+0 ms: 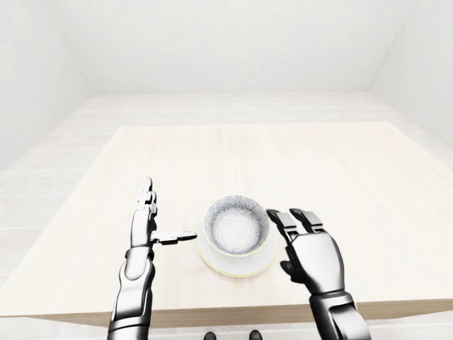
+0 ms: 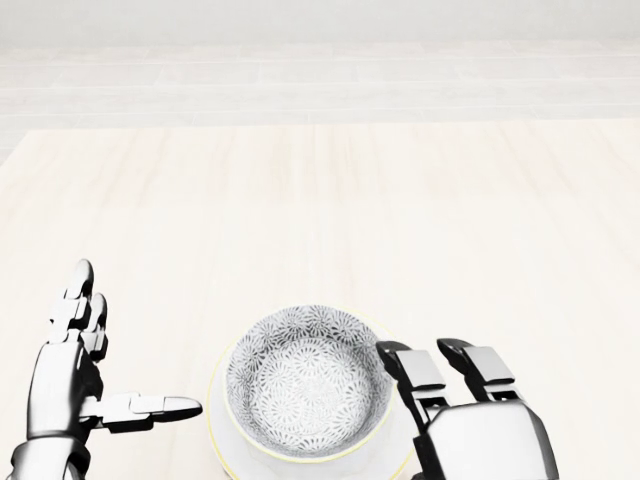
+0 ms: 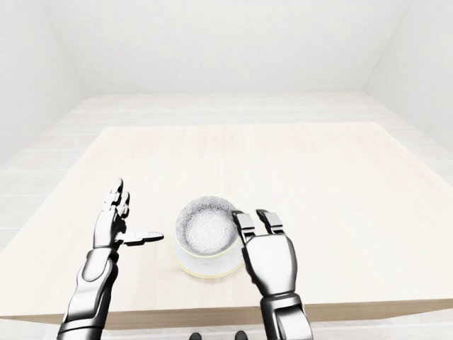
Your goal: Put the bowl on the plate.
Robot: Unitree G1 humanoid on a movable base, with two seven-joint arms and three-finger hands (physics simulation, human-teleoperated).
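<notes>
plate [image 2: 222, 440] mostly under bowl [image 2: 305, 385], bottom edge perhaps cropped

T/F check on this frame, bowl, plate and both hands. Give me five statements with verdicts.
1. The patterned grey-and-white bowl sits on the white plate with a yellow rim. True.
2. The right hand is closed round the bowl. False: it stands open just to the right of the bowl in the left-eye view, fingers not wrapped round it.
3. The left hand is open, to the left of the bowl, not touching it. True.
4. The bowl holds a piece of fruit. False: its inside shows only the pattern.
5. The bowl lies tipped on its side on the pale wooden table. False: it stands upright, opening upward.
</notes>
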